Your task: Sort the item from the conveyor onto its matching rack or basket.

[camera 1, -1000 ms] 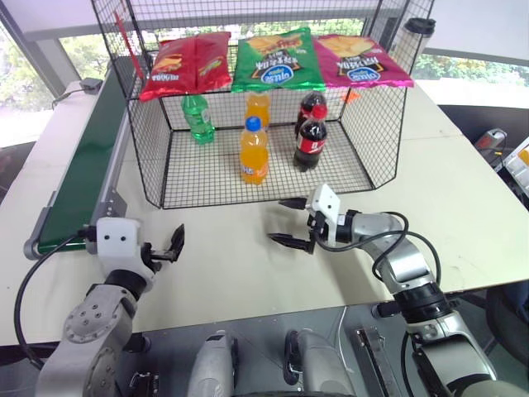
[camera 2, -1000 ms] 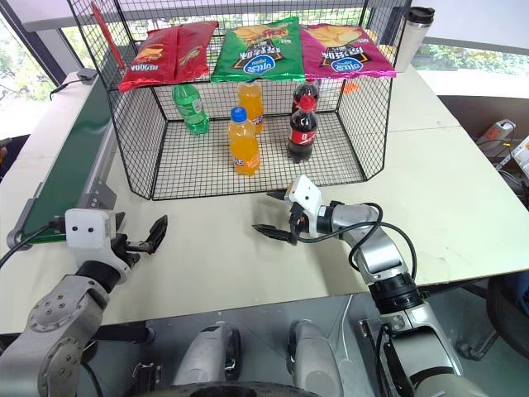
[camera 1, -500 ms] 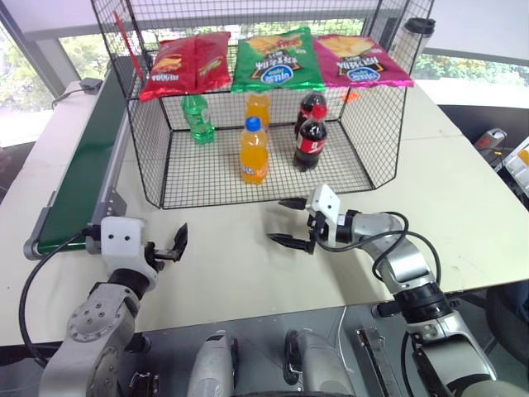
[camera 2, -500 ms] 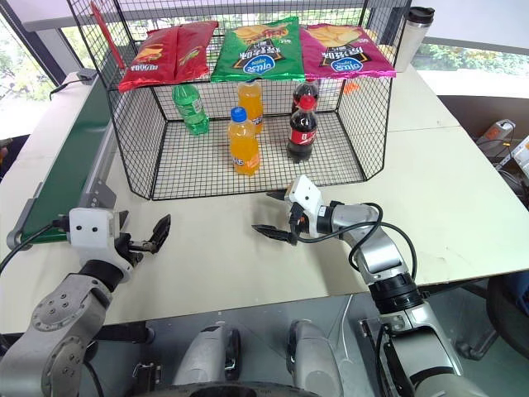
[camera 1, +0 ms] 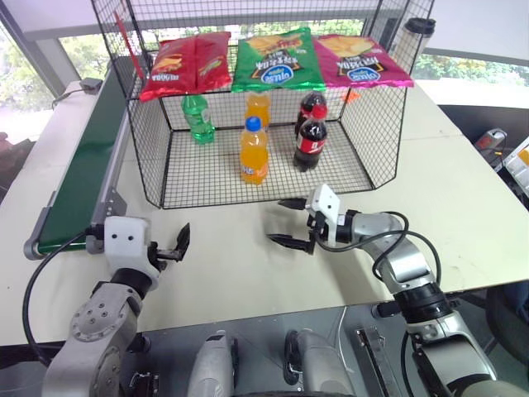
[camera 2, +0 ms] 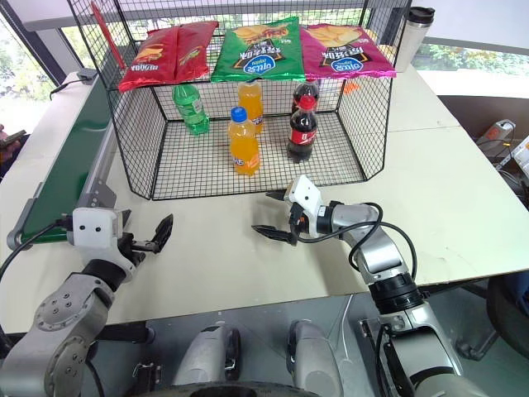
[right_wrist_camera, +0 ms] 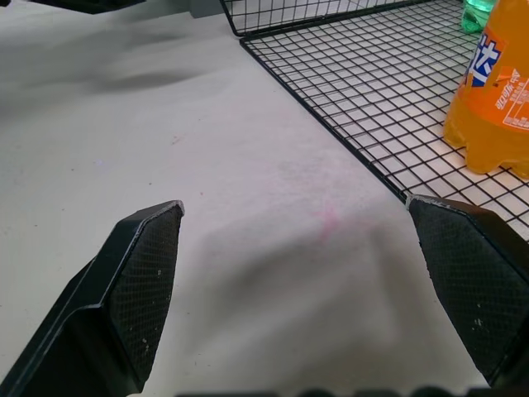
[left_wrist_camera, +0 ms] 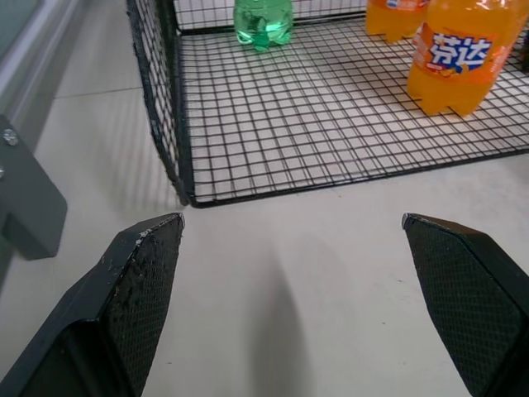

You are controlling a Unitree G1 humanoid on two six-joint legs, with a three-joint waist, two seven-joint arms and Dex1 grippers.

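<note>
The conveyor (camera 1: 81, 169) runs along the table's left side, and its dark-green belt is bare; the item is out of view. The black wire basket (camera 1: 147, 165) stands at the table's middle back, its open front towards me. My left gripper (camera 1: 176, 246) hovers open over the table beside the conveyor's near end, in front of the basket's left corner, with nothing between its fingers. My right gripper (camera 1: 277, 220) is open too, pointing left just in front of the basket's floor edge (right_wrist_camera: 331, 124), and it holds nothing.
Inside the basket stand a green bottle with a green cap (camera 1: 197, 118), two orange bottles (camera 1: 253, 152) and two cola bottles (camera 1: 310, 141). Three crisp bags (camera 1: 276, 59) lie across its upper shelf. A dark-lidded tumbler (camera 2: 413, 33) stands behind it on the right.
Both grippers have kept their places and stayed open. Something small has come into view at the far left edge, beyond the conveyor.
</note>
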